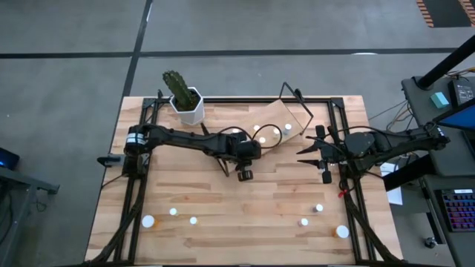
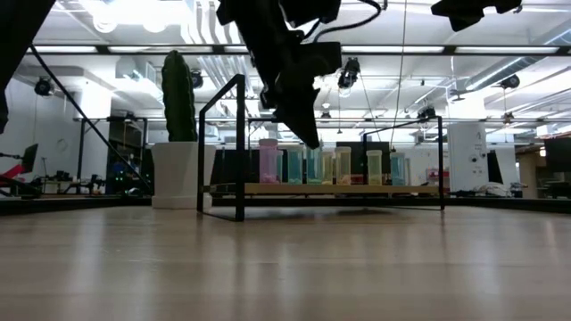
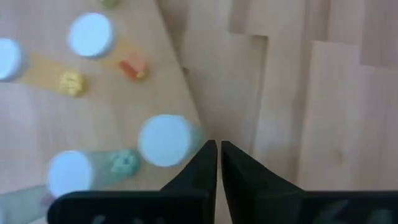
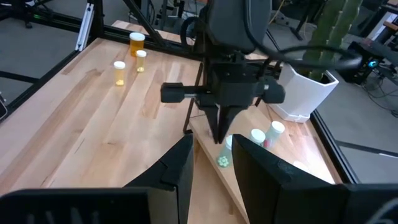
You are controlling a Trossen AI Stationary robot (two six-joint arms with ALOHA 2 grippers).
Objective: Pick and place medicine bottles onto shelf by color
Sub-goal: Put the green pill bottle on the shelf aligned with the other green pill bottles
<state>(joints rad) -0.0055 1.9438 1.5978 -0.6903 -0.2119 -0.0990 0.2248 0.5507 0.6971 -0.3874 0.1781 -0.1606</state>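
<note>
Left end effector fingers pressed together, empty, above shelf edge, right end effector parted, empty.

Six bottles stand loose on the table, one shelf, one cactus pot.

white-capped bottles, light-wood shelf, green cactus, white pot
</note>
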